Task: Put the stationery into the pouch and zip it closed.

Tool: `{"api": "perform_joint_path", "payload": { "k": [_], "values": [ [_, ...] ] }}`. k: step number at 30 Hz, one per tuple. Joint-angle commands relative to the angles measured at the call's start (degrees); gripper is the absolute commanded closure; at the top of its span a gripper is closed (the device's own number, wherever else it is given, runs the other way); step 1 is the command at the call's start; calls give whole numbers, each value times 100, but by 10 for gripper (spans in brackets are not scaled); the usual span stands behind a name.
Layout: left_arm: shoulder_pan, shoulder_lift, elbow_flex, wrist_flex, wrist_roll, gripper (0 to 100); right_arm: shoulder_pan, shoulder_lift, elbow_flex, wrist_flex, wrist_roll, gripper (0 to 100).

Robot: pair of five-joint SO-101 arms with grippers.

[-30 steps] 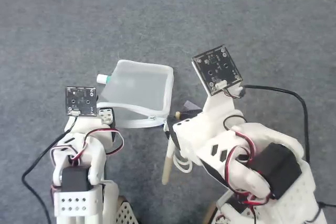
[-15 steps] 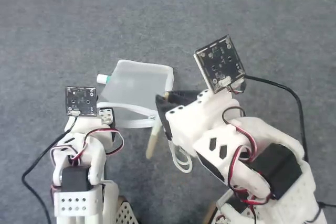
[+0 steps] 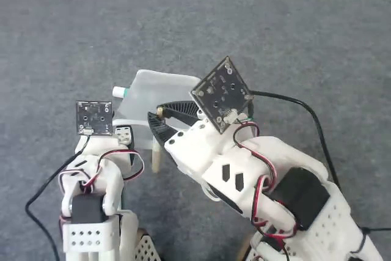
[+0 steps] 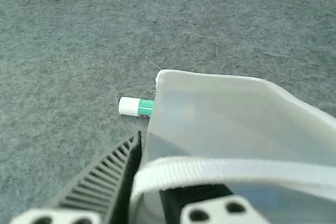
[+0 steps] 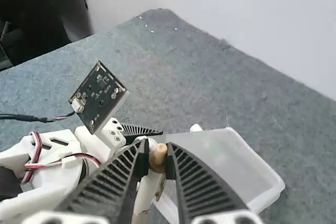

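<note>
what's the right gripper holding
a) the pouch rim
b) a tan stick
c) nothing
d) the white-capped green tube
b: in the right wrist view the right gripper is shut on the top end of the tan stick, while the white-capped green tube lies beside the pouch.
</note>
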Motion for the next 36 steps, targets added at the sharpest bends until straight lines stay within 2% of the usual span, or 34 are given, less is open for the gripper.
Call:
{"api": "perform_joint_path", "payload": {
  "k": [1,6,12,18,25,36],
  "values": [
    [-9,-97,-277,-132,70,987,-75,-154,-70,-251,132,993],
    [0,-97,-259,-193,70,987,-84,-338,-44,-409,132,993],
    [0,-97,-251,-246,70,987,-426,-804,281,-435,141,993],
    [0,-97,-251,-237,70,987,-462,-1305,1046,-1130,158,993],
    [0,-97,-251,-237,70,987,-479,-2097,1916,-1982,976,993],
    [0,-97,-251,-237,70,987,-479,-2818,2875,-2800,1284,993]
  ]
}}
